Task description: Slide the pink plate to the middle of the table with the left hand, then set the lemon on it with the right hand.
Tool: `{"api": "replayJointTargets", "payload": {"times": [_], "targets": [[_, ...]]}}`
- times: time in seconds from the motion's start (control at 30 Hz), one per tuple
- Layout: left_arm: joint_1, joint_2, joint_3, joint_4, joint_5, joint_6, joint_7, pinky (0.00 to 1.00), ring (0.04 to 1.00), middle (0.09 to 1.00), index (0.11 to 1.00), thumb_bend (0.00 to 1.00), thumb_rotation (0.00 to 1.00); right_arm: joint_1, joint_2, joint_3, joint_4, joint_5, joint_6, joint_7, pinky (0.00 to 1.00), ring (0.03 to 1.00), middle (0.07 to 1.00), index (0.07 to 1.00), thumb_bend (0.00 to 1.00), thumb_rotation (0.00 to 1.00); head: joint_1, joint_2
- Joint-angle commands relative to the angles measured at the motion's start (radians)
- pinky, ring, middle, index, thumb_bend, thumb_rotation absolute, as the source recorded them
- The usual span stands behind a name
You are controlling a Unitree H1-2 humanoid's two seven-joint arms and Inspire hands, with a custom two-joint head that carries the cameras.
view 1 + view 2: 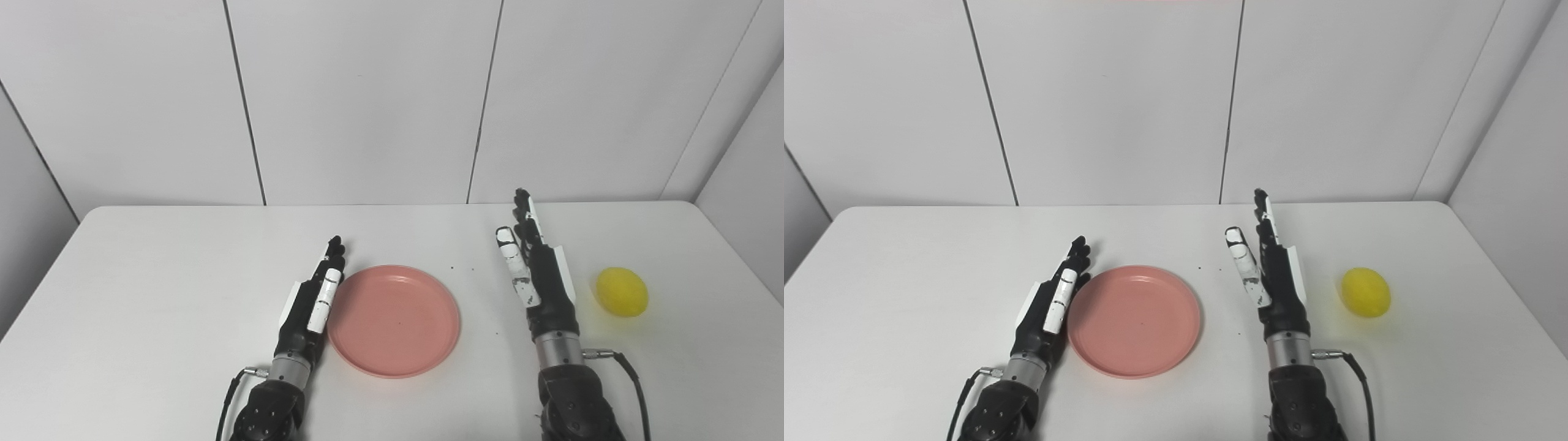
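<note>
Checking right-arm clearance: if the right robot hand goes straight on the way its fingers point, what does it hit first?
Nothing on the table, as far as it shows. The right robot hand points toward the far edge; the lemon sits off to its right, the pink plate to its left. Height unclear.

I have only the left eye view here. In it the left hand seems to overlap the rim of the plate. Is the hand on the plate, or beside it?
Observer: Beside it. In the right eye view the left hand lies along the left rim of the plate, its fingers straight and none over the rim. Whether it touches the rim, I cannot tell.
Operator: And the right hand, does it touch the lemon?
Observer: No. The right eye view shows a wider strip of bare table between the right hand and the lemon. The hand is open and holds nothing.
</note>
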Motion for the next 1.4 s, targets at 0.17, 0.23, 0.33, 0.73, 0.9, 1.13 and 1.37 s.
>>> {"api": "replayJointTargets", "payload": {"times": [0.17,0.23,0.33,0.73,0.9,1.13,1.37], "targets": [[0.006,0.012,0.010,0.015,0.008,-0.057,0.010,1.00,1.000,1.000,1.000,0.58,1.00,0.001,-0.044,-0.042,-0.063,-0.115,0.019,-0.064,0.94,0.974,0.983,0.982,0.65,0.78,-0.012,0.002],[0.007,0.008,0.016,0.017,-0.002,-0.058,0.012,1.00,1.000,1.000,1.000,0.59,1.00,0.003,-0.054,-0.050,-0.062,-0.138,0.029,-0.073,0.93,0.969,0.980,0.980,0.66,0.76,-0.017,0.002],[0.006,0.004,0.023,0.019,-0.019,-0.056,0.006,1.00,1.000,1.000,1.000,0.60,1.00,0.006,-0.072,-0.063,-0.065,-0.183,0.055,-0.088,0.92,0.960,0.972,0.974,0.67,0.69,-0.032,0.001],[0.005,0.009,0.036,0.023,-0.027,-0.056,0.013,1.00,1.000,1.000,1.000,0.57,1.00,0.018,-0.114,-0.117,-0.105,-0.307,0.180,-0.109,0.85,0.910,0.932,0.924,0.73,0.51,-0.086,0.001],[0.004,0.009,0.051,0.028,-0.043,-0.060,0.008,1.00,1.000,1.000,1.000,0.54,1.00,0.023,-0.136,-0.130,-0.130,-0.355,0.268,-0.097,0.77,0.871,0.911,0.906,0.77,0.40,-0.124,-0.003],[0.004,0.030,0.052,0.032,-0.004,-0.071,0.030,0.99,0.999,0.998,0.999,0.54,1.00,0.016,-0.159,-0.143,-0.104,-0.386,0.312,-0.119,0.75,0.876,0.924,0.915,0.78,0.31,-0.172,-0.005],[0.007,0.045,0.056,0.034,-0.002,-0.075,0.031,0.99,0.988,0.986,0.981,0.56,1.00,0.017,-0.181,-0.145,-0.091,-0.394,0.421,-0.066,0.75,0.882,0.937,0.930,0.81,0.37,-0.209,0.003]]}}
